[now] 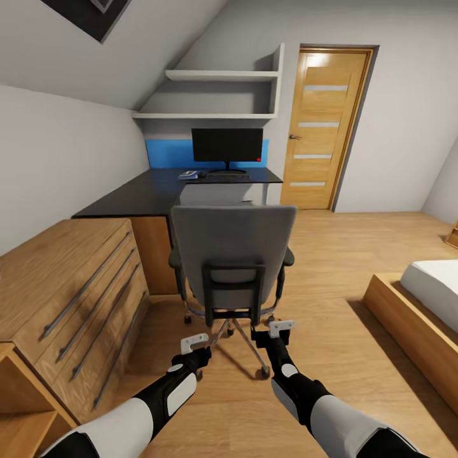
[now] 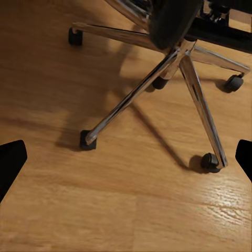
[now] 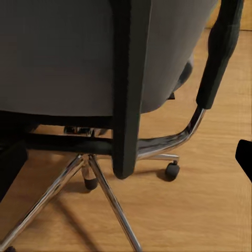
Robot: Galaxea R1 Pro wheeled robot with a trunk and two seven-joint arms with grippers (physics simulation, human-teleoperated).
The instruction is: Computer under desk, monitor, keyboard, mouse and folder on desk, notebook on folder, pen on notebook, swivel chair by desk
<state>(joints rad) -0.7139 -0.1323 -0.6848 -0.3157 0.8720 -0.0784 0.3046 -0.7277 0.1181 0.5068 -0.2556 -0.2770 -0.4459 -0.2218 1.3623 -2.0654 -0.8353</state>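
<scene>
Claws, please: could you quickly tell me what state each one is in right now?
Left claw: open, holding nothing, behind the chair.
Right claw: open, holding nothing.

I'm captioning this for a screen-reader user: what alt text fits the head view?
A grey swivel chair stands back-on before a black desk holding a monitor. The left gripper and right gripper hang low behind its chrome base, with a wood dresser alongside.
</scene>
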